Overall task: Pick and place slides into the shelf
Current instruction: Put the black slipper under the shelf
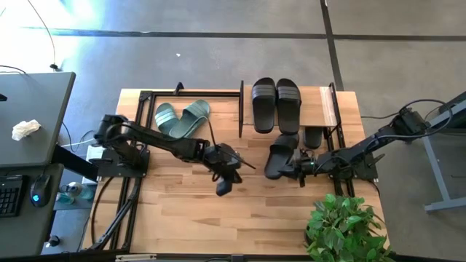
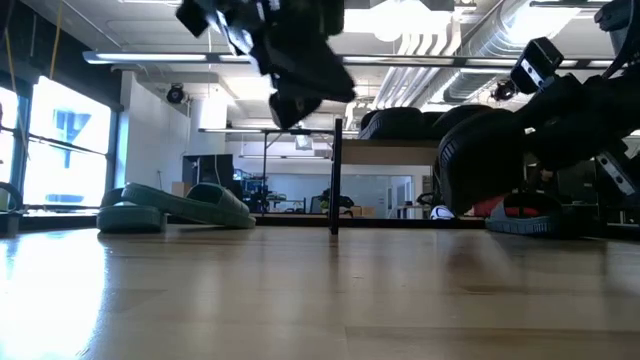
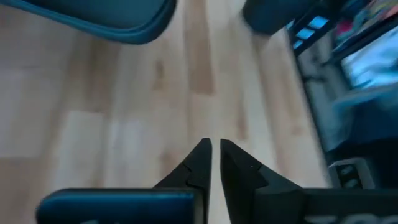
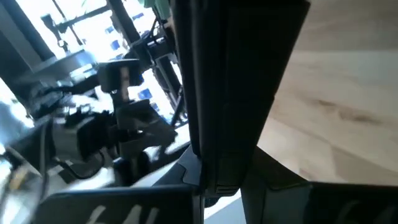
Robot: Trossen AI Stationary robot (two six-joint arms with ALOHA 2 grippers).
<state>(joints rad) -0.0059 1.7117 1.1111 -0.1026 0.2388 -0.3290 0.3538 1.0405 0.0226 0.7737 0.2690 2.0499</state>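
Right end effector (image 1: 300, 169) is gripping a black slide (image 1: 279, 155), fingers closed on its edge, just in front of the shelf (image 1: 320, 109). Slide's long axis is running roughly front-to-back, toe toward shelf, tilted. Left end effector (image 1: 227, 177) is hanging closed & empty mid-desk (image 1: 189, 211), farther off. Green pair (image 1: 180, 118) is sitting in the open frame.

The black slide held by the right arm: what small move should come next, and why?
Probably hold it about still while the left tool comes over to take it. The right tool is shut on the black slide, lifted just before the shelf, where a black pair already rests on the top board. The left tool hangs shut and empty mid-table.
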